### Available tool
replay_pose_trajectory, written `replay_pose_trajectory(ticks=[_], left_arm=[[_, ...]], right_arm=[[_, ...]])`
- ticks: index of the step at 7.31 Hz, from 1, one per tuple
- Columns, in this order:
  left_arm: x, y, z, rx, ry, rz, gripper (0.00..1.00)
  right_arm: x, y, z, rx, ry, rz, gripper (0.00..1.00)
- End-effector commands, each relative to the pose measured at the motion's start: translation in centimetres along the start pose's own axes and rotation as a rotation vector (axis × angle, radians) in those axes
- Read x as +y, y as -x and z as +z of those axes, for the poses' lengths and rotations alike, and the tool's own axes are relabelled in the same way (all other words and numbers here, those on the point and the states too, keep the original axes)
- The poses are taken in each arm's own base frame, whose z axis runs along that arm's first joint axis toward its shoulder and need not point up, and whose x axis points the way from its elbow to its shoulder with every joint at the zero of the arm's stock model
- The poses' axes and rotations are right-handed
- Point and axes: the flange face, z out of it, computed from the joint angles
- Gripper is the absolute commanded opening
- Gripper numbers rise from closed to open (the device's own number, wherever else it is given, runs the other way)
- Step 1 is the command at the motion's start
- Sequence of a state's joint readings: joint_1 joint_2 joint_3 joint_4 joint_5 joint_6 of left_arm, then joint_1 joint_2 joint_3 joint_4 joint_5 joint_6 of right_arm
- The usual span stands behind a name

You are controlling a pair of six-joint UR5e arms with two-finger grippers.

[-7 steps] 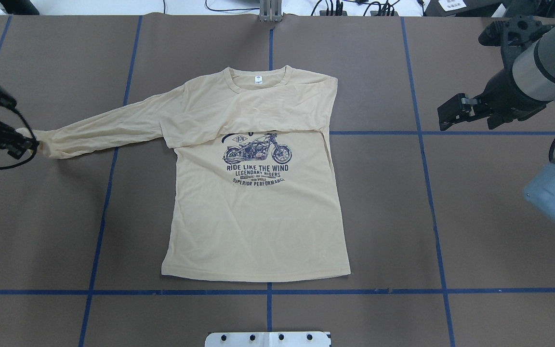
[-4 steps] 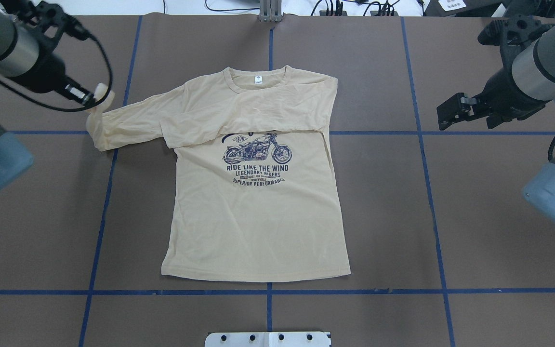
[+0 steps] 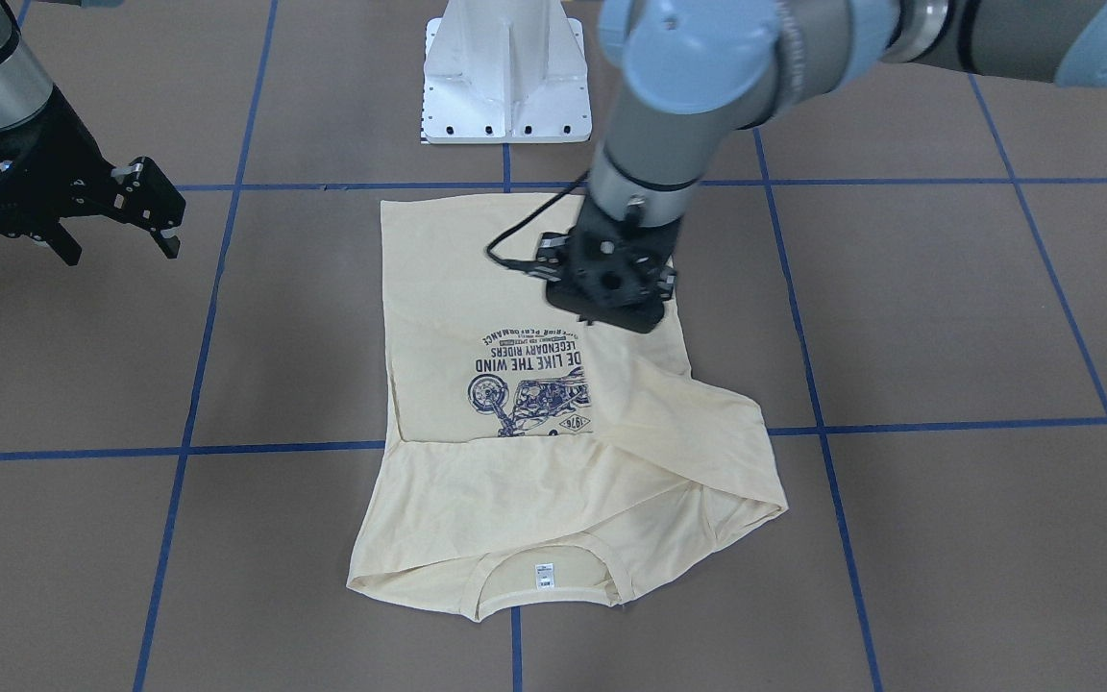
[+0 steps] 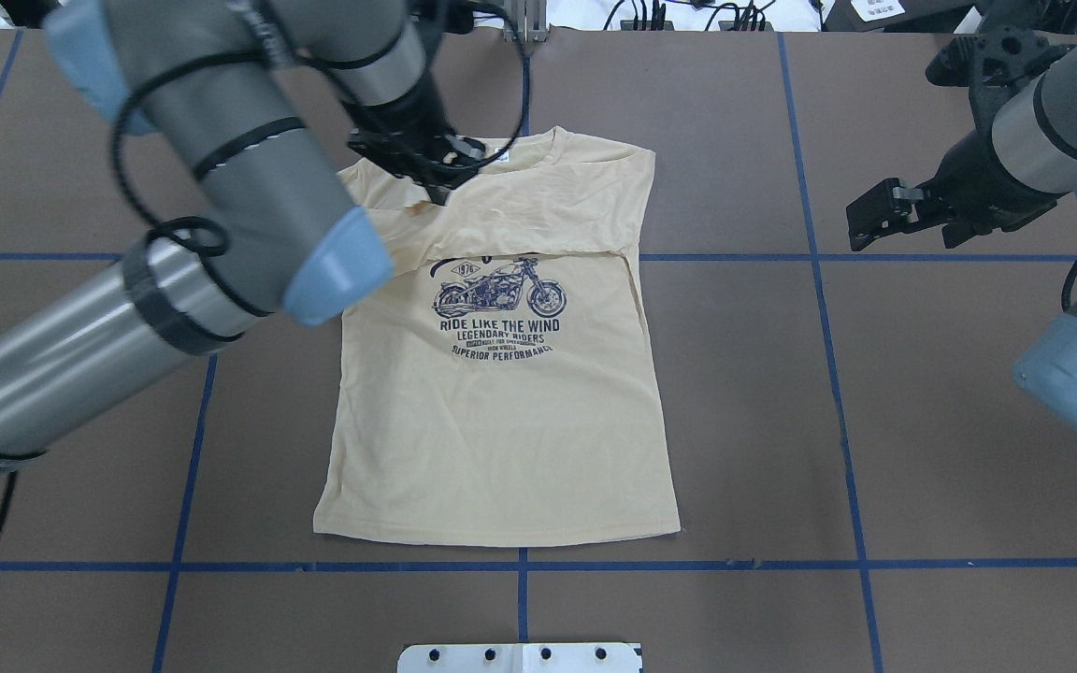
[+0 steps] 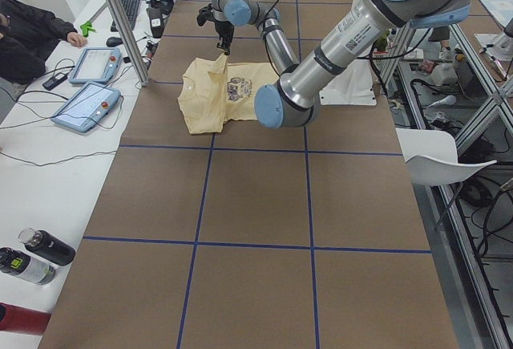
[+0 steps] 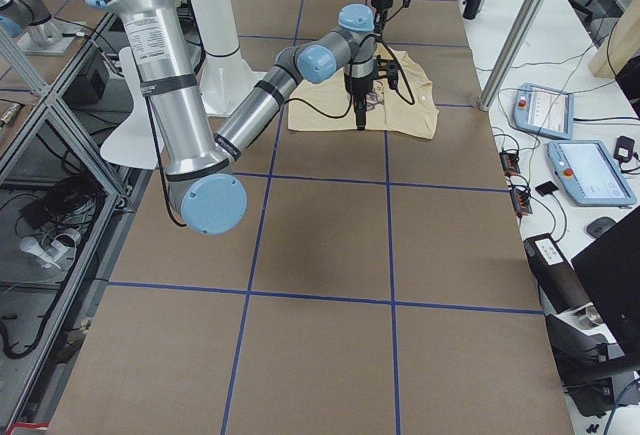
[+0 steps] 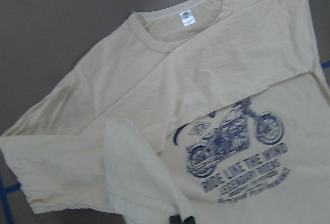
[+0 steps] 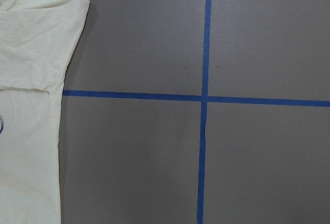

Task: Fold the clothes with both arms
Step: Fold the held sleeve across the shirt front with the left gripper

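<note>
Fingers on your left gripper pinch the cuff of the left sleeve. The cuff hangs from them, up in the air, over the chest of the T-shirt. Fingers on your right gripper are spread wide with nothing between them. That gripper hovers over the bare table, out at 3 o'clock from the shirt and well apart from it.

Look down from above the robot's shoulders. The shirt lies flat in the middle of the table with the print facing up. Its collar points to 12 o'clock and its hem points to 6 o'clock.

One part looks done. The right sleeve lies across the chest, from 3 o'clock toward 9 o'clock, and covers the very top of the motorbike picture.

One part is in hand. The left sleeve comes in from 9 o'clock, but it is lifted and bunched, not laid flat yet.

I think a lot is left for you. The sleeve must go down on the body and be let go. Then the long body, from hem to collar, has not been folded at all, and that likely needs both grippers. So I guess you are less than halfway.
</note>
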State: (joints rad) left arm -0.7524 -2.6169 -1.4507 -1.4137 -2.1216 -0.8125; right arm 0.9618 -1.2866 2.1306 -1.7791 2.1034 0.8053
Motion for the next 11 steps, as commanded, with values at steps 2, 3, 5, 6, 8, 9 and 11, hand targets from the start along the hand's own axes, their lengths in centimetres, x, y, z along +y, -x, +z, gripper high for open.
replay_pose_trajectory(ticks=[2,3,5,6,8,9,11], left_arm=[[-2.5,-12.9,10.4,0.012,-0.025,-0.174,0.0],[-2.3,-13.0,10.9,0.009,-0.02,-0.179,0.0],[-1.9,-12.2,11.2,0.031,-0.032,-0.199,1.0],[-1.5,-12.2,10.5,0.043,-0.046,-0.183,1.0],[1.9,-8.9,8.6,0.059,-0.053,-0.102,1.0],[6.0,-4.4,7.2,0.072,-0.063,-0.057,1.0],[14.2,4.3,5.5,0.101,-0.083,-0.011,1.0]], right_arm=[[0.0,0.2,-0.1,-0.005,-0.001,0.014,1.0],[0.0,0.3,-0.1,-0.006,0.0,0.015,1.0],[-0.1,0.2,0.0,-0.005,-0.002,0.014,1.0],[-0.1,0.2,0.2,-0.004,0.001,0.023,1.0],[1.5,4.1,1.4,-0.081,-0.012,0.126,1.0],[3.3,6.6,2.6,-0.099,-0.026,0.183,1.0],[10.1,13.5,5.7,-0.095,-0.055,0.27,1.0]])
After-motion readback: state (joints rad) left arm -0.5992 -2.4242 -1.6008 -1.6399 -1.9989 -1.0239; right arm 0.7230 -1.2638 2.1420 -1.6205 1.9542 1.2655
